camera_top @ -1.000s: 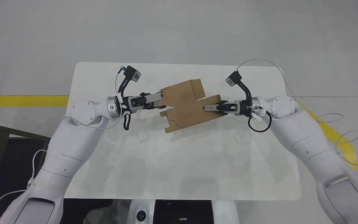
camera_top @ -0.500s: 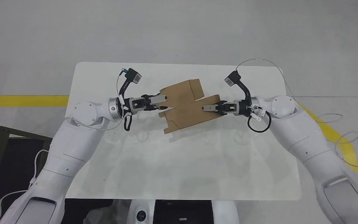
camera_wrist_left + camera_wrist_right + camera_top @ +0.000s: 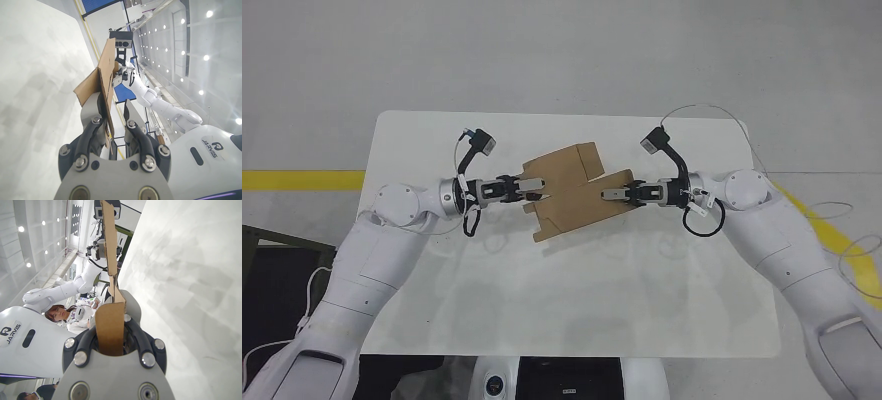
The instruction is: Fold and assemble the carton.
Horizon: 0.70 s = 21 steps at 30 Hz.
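A flat brown carton [image 3: 567, 185] is held above the white table [image 3: 572, 290] between both arms. My left gripper [image 3: 535, 184] is at its left edge. In the left wrist view the carton [image 3: 107, 62] stands edge-on between the spread fingers [image 3: 130, 111] of the left gripper [image 3: 110, 102], resting against one pad with a gap to the other. My right gripper [image 3: 614, 191] is shut on a flap at the carton's right edge. In the right wrist view that flap [image 3: 110, 325] runs down between the fingers of the right gripper [image 3: 115, 300] and hides one of them.
The white tabletop lies bare in front of and behind the carton. Its left edge [image 3: 370, 180] and right edge [image 3: 754, 180] run under the two arms. A yellow floor line [image 3: 302, 180] runs past the table.
The left gripper has shifted slightly right and toward the table's front along the carton's left edge. The carton's left side has moved a little with it. The right arm has stayed put.
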### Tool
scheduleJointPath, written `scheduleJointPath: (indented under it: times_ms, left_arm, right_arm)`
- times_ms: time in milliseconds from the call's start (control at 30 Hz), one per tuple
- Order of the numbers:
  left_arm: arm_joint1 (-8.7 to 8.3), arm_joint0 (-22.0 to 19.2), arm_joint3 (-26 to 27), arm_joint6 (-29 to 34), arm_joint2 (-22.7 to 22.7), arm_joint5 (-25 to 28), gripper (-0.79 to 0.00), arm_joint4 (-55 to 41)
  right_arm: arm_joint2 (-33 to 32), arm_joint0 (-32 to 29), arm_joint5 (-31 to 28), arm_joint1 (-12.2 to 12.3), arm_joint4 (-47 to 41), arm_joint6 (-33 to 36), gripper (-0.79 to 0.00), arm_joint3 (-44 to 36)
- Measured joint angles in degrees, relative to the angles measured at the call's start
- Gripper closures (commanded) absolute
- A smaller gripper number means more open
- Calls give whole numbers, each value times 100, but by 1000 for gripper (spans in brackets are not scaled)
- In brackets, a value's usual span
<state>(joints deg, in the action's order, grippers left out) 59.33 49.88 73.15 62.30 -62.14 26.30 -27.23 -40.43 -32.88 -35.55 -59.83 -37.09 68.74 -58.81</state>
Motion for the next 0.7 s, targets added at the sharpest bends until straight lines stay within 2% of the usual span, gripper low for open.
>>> scheduleJointPath:
  times_ms: [67, 200, 467, 500, 567, 700]
  left_arm:
    - [6, -3, -30, -11, 2, -4, -172, 26]
    - [13, -8, -56, -58, -8, -10, 0, 95]
    - [18, 20, -47, -71, -49, -36, 0, 147]
    - [18, 23, -44, -74, -56, -39, 0, 147]
    - [19, 29, -30, -78, -77, -43, 0, 136]
    - [15, 32, 5, -72, -135, -48, 0, 109]
  right_arm:
    - [-18, -1, 12, -1, 37, 12, 0, -20]
    - [-63, -13, 46, 6, 76, 45, 0, -115]
    - [-169, -38, 74, 23, 127, 74, -9, -211]
    - [-178, -40, 75, 23, 133, 75, -240, -220]
    - [-196, -50, 76, 24, 152, 76, -785, -214]
    - [-248, -39, 32, 54, 500, 32, -785, 58]
